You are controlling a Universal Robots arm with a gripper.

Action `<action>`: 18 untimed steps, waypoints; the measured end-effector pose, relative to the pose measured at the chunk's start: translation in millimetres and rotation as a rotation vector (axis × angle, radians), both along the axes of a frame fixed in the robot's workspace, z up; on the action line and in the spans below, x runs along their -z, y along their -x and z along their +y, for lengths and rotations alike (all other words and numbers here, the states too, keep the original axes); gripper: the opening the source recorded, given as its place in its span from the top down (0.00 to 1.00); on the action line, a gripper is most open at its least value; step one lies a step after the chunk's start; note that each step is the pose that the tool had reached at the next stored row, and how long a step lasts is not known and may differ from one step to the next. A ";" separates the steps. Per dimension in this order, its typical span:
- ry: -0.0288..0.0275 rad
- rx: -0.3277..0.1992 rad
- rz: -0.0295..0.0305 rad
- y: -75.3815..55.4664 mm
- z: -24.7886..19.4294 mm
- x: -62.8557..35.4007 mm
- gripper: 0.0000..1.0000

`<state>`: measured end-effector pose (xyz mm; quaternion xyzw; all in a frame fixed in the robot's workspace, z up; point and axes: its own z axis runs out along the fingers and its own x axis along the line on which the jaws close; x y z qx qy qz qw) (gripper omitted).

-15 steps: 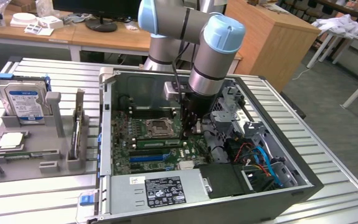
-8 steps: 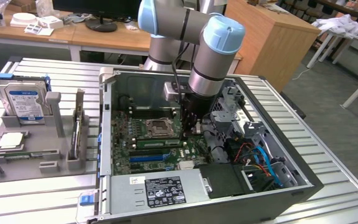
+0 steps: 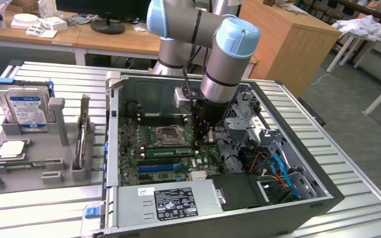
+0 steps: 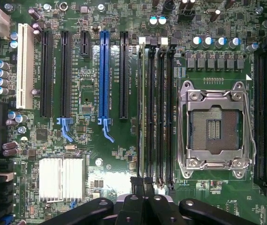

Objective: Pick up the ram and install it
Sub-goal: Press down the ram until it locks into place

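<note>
The ram (image 4: 142, 112) is a thin green stick seen edge-on, standing in the outermost of several black memory slots (image 4: 164, 112) beside the empty CPU socket (image 4: 215, 129). In the exterior view the ram (image 3: 167, 151) lies as a green strip on the motherboard, just in front of the socket (image 3: 170, 135). My gripper (image 4: 143, 183) is shut, its dark fingertips directly over one end of the stick. The exterior view has the gripper (image 3: 204, 140) reaching down into the open computer case. Whether the tips touch the stick I cannot tell.
Blue and black expansion slots (image 4: 104, 75) and a silver heatsink (image 4: 61, 178) sit beside the memory slots. Cables and a drive cage (image 3: 270, 163) crowd the case on the exterior view's right. A grey holder (image 3: 58, 171) on the exterior view's left carries a hard drive (image 3: 26, 106).
</note>
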<state>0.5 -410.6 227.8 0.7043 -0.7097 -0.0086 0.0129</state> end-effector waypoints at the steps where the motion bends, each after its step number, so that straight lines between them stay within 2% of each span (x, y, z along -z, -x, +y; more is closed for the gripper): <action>1: -0.0001 0.000 0.0000 0.0 0.0 0.0 0.89; 18: -0.0002 0.000 -0.0001 0.0 1.5 2.0 0.89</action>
